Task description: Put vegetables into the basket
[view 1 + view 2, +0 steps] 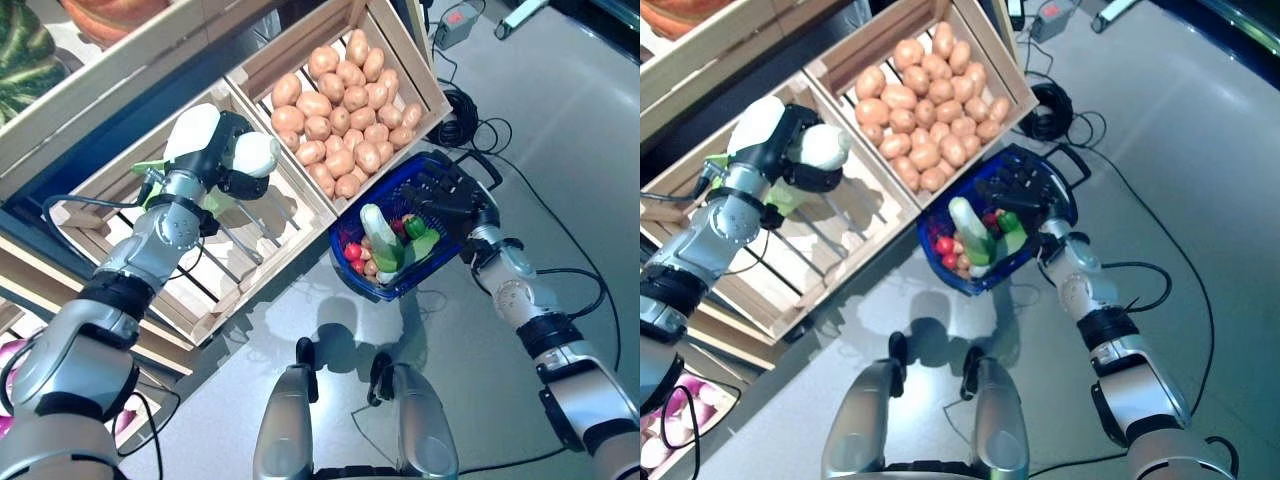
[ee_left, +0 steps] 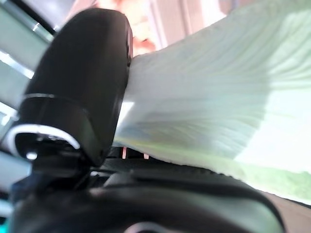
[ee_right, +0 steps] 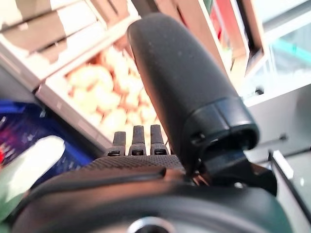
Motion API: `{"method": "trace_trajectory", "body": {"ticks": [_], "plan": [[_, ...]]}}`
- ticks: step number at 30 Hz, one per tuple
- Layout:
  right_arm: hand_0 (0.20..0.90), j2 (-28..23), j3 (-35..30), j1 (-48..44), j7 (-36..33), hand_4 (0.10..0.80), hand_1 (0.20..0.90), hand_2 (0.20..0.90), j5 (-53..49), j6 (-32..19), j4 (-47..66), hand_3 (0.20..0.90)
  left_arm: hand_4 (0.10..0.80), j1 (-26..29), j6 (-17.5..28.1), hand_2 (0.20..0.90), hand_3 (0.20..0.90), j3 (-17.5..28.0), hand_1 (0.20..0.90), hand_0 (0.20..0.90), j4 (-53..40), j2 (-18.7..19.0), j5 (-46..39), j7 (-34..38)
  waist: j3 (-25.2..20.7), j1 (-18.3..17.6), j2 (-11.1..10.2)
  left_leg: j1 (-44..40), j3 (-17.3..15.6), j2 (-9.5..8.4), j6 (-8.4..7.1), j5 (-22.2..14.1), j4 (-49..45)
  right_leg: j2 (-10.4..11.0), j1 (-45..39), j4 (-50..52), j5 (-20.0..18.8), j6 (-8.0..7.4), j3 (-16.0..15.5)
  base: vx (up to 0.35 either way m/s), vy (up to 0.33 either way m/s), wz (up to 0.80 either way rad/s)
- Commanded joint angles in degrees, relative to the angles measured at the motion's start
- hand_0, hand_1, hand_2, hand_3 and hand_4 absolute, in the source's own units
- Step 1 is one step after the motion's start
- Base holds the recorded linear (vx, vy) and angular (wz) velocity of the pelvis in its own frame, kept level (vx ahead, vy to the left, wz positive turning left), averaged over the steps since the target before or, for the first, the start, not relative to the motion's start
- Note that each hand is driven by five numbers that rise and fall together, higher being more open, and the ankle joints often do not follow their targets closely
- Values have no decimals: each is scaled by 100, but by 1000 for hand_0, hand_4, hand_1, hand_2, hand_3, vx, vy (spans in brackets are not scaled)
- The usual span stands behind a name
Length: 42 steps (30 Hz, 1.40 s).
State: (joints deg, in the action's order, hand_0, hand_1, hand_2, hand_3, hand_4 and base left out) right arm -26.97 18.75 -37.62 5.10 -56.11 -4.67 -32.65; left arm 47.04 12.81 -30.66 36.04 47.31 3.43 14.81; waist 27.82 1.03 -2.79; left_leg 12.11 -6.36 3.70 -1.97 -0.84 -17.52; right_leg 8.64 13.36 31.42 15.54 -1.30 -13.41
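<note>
My left hand is shut on a white vegetable with pale green leaves and holds it above a slatted wooden crate; its ribbed white stalk shows past the thumb. The blue basket stands on the floor beside the stand. In it lie a long white-and-green vegetable, small red ones and a green one. My right hand is over the basket's far rim with straight fingers, holding nothing.
The wooden stand's slatted crate lies under my left hand. A second crate borders the basket. A small grey box sits on the grey floor at the back right.
</note>
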Motion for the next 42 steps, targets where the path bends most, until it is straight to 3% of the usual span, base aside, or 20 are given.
{"method": "trace_trajectory", "body": {"ticks": [1,7,12,21,24,42], "plan": [[900,123,-32,336,548,800,900,900,260,-457,325,900,400,-326,627,300,300,583,300,300,-431,-517,-557,313,-1422,6,217,-311,13,-66,-113,-139,84,136,-711,-1352,-951,-47,-107,206,-56,20],[900,264,276,648,1370,800,900,900,820,281,607,900,400,-967,696,300,300,1053,300,300,-1180,-1306,-1815,-337,-2024,92,145,-1082,148,-139,-110,-98,729,-31,-1577,-2100,-1079,-108,-156,156,-46,19],[900,453,309,693,1607,800,900,900,522,772,798,900,400,-1274,710,300,300,1203,300,300,-1500,-1762,-2502,-778,-2251,110,89,-1446,211,-123,-95,6,1212,-112,-1868,-2520,-1268,-171,-99,73,-40,6],[900,634,390,604,1666,800,900,900,276,1125,898,900,400,-1214,512,300,300,1081,300,300,-1677,-2068,-2995,-999,-2505,141,71,-1712,232,-83,-144,262,1928,-193,-2088,-3202,-1611,-276,-99,30,-28,3],[900,665,419,514,1688,800,900,900,226,1214,854,900,400,-1152,529,300,300,1026,300,300,-1681,-2155,-2810,-956,-2543,150,67,-1761,215,-68,-156,299,2053,-208,-2114,-3319,-1669,-294,-124,16,-35,14],[900,982,723,281,1609,800,900,900,202,1245,959,900,400,-1161,365,300,300,563,300,300,-1753,-2548,-3048,-1745,-2593,175,49,-1965,288,-31,-107,260,2197,-315,-2255,-3270,-1540,-222,-77,19,-13,1]]}}
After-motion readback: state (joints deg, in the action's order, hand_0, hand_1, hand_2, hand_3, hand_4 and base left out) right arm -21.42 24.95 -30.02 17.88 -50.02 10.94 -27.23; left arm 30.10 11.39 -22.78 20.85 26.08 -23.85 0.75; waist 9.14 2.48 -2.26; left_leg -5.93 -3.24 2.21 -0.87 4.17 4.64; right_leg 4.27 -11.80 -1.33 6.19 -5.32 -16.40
